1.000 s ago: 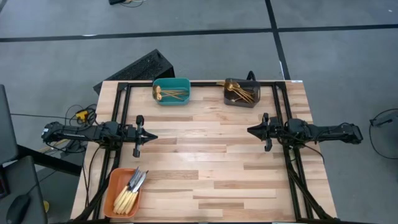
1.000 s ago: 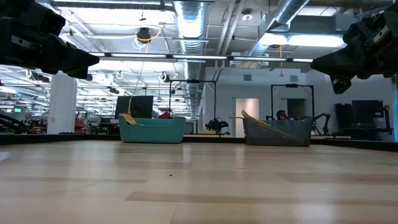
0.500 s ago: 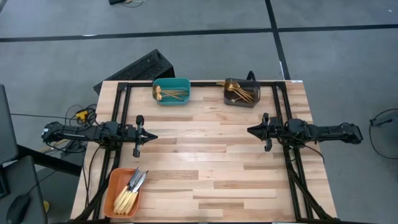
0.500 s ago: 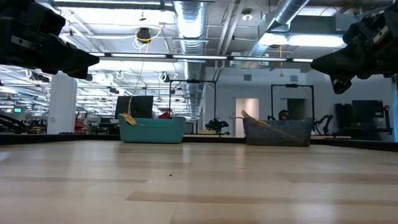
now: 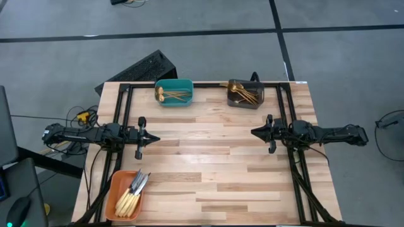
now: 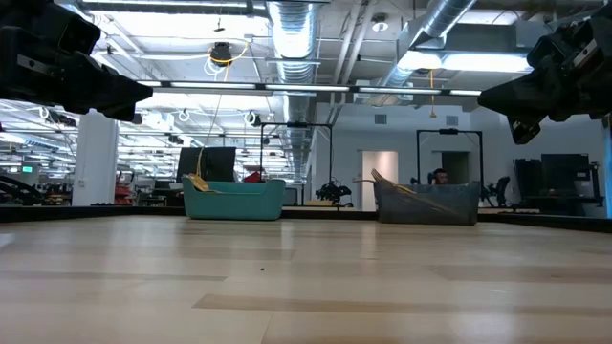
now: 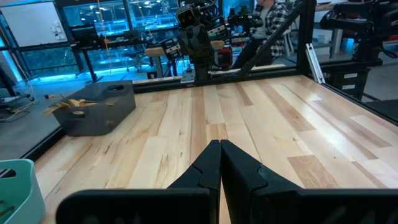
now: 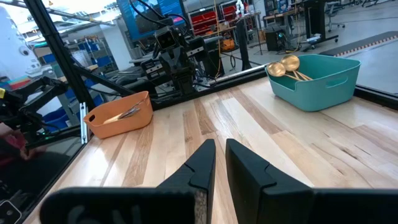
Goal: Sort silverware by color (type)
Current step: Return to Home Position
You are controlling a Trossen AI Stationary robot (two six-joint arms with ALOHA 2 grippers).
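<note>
The silverware lies in three bins. Gold spoons (image 5: 169,96) are in the teal bin (image 5: 187,85) at the far edge, and gold forks (image 5: 243,94) are in the dark grey bin (image 5: 230,99) beside it. Knives (image 5: 134,192) with pale handles fill the orange bin (image 5: 112,189) at the near left corner. My left gripper (image 5: 155,138) hovers level at the table's left side, shut on nothing (image 7: 220,144). My right gripper (image 5: 254,132) hovers level at the right side. A narrow gap shows between its fingertips (image 8: 220,144), with nothing in it.
A black frame (image 5: 124,104) runs along the table's left, far and right sides. The wide bare wood (image 5: 208,157) between the two arms holds nothing. Beyond the table are lab benches, and a person in a plaid shirt (image 7: 268,18) shows in the left wrist view.
</note>
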